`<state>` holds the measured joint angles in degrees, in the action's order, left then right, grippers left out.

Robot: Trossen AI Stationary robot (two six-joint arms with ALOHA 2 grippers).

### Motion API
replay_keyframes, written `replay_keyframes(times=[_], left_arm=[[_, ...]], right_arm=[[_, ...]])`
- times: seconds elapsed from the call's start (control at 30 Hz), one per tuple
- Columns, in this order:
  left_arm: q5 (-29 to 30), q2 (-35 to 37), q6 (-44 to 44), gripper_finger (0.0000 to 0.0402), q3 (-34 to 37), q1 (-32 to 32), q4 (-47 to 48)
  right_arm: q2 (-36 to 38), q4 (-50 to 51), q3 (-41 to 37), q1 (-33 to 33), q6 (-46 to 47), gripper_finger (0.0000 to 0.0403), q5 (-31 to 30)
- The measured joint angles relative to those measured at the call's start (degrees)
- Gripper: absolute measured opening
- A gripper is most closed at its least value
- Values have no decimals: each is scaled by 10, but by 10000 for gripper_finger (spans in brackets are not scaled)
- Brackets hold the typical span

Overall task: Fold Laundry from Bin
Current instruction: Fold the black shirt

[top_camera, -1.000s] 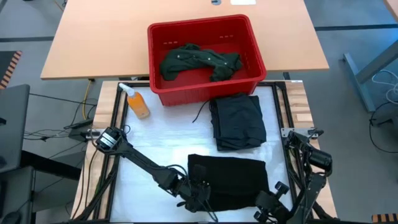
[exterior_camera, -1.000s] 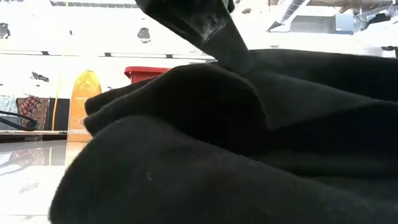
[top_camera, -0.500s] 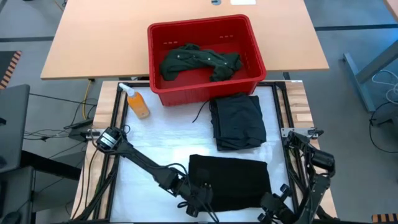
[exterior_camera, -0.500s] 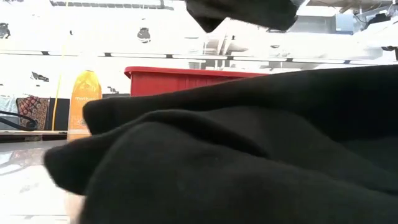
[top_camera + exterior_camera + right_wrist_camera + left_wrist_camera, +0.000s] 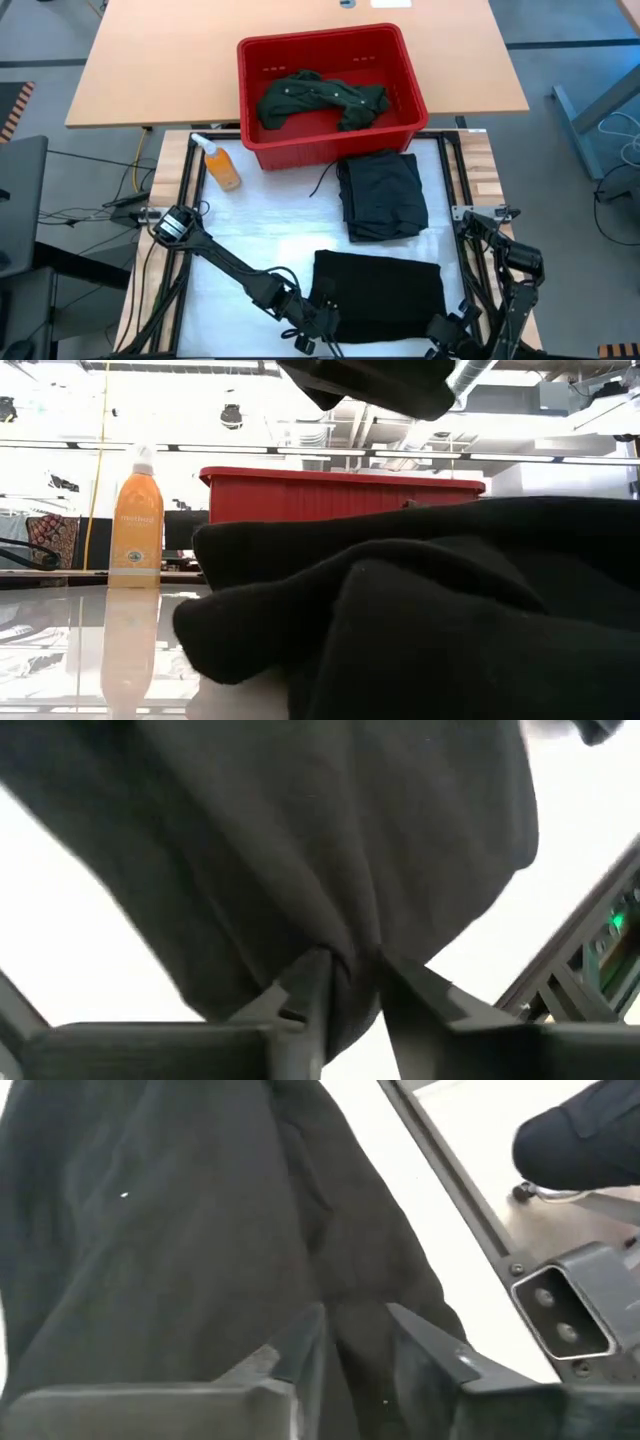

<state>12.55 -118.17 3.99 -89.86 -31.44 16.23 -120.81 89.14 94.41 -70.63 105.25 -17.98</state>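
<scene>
Near table front, black garment lying crosswise

White table: bin, laundry, bottle

Two slim, matte black, jointed robot arms, the left arm built of narrow tubular links with a round silver-and-black joint cap near its base, and the right arm of the same dark make with a rounded black motor housing at its elbow. Thin black cables trail beside both bases. Seen from each wrist, the left gripper and right gripper each have two flat, tapering dark grey fingers on a plain grey crossbar
</scene>
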Motion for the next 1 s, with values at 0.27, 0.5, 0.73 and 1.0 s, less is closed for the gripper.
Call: replay_keyframes(times=[0.27,0.5,0.73,1.0], left_arm=[[21,0,12,158,0,1,12],[17,0,12,165,10,0,18],[34,-1,29,165,50,-1,-1],[44,-1,41,165,91,-1,-40]], right_arm=[[0,-84,0,1,-126,204,-111],[-14,-141,0,26,-234,220,-156],[-31,-109,0,47,-254,215,-146],[-33,-107,0,47,-288,193,-62]])
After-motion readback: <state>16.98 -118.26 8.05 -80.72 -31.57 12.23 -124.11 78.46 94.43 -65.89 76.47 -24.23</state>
